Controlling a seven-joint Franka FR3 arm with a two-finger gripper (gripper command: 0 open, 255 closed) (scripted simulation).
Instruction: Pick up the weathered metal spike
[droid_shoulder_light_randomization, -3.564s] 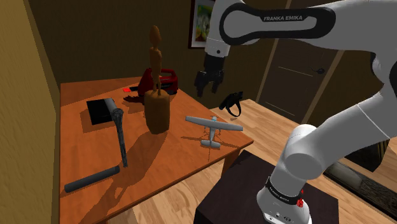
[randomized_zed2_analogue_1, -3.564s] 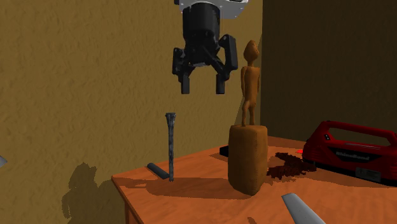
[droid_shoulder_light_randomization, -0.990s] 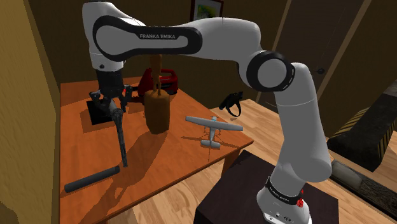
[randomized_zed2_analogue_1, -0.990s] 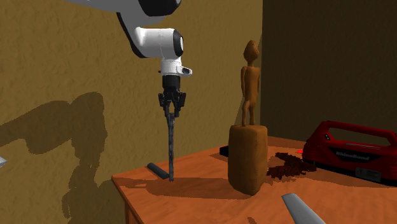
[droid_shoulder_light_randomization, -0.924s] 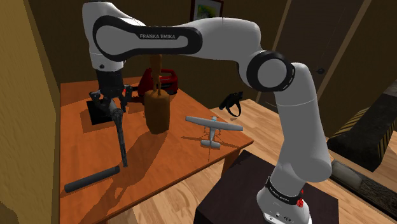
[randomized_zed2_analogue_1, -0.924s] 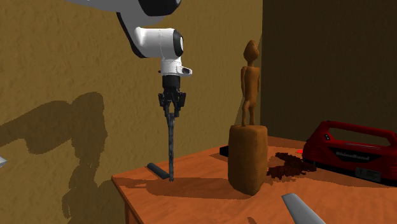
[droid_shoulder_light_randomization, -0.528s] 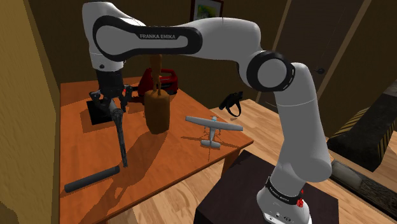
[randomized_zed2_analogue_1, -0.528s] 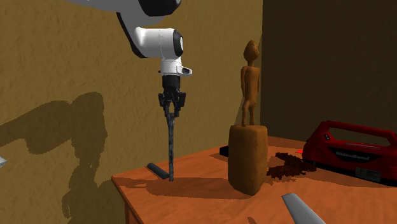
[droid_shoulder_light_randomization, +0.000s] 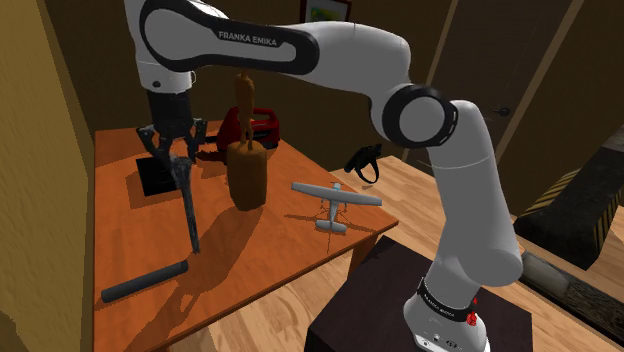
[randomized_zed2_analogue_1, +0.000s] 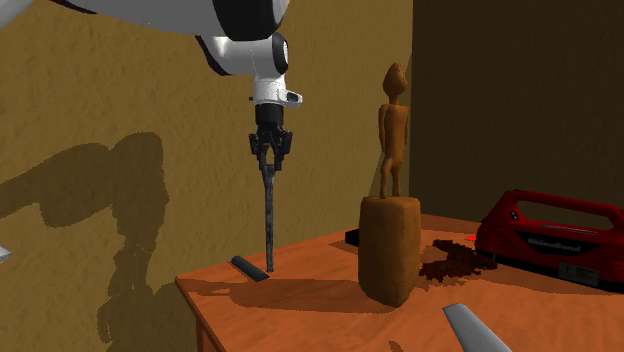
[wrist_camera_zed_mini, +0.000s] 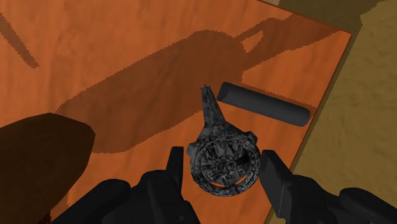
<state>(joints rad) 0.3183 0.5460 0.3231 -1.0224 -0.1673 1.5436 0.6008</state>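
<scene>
The spike (droid_shoulder_light_randomization: 187, 208) is a long, dark, rough metal nail with a round flat head, hanging upright over the orange table (droid_shoulder_light_randomization: 260, 252). My gripper (droid_shoulder_light_randomization: 176, 158) is shut on its head from above. In the second exterior view the spike (randomized_zed2_analogue_1: 270, 222) hangs straight down from the gripper (randomized_zed2_analogue_1: 271, 148), its tip just above the table (randomized_zed2_analogue_1: 300, 312). In the wrist view the spike's head (wrist_camera_zed_mini: 222, 153) sits clasped in the gripper (wrist_camera_zed_mini: 224, 170), between the two fingers (wrist_camera_zed_mini: 275, 178), and the shaft points down at the table (wrist_camera_zed_mini: 127, 63).
A wooden figure on a block (droid_shoulder_light_randomization: 247, 152) stands just to the shoulder view's right of the spike. A dark cylinder (droid_shoulder_light_randomization: 145, 282) lies near the table's front edge. A black box (droid_shoulder_light_randomization: 155, 176), a red device (droid_shoulder_light_randomization: 260, 125) and a toy plane (droid_shoulder_light_randomization: 335, 198) also stand on the table.
The arm has risen a little with the spike in its grip, and the spike's tip has come up off the table. The fingers stay shut on the head.
</scene>
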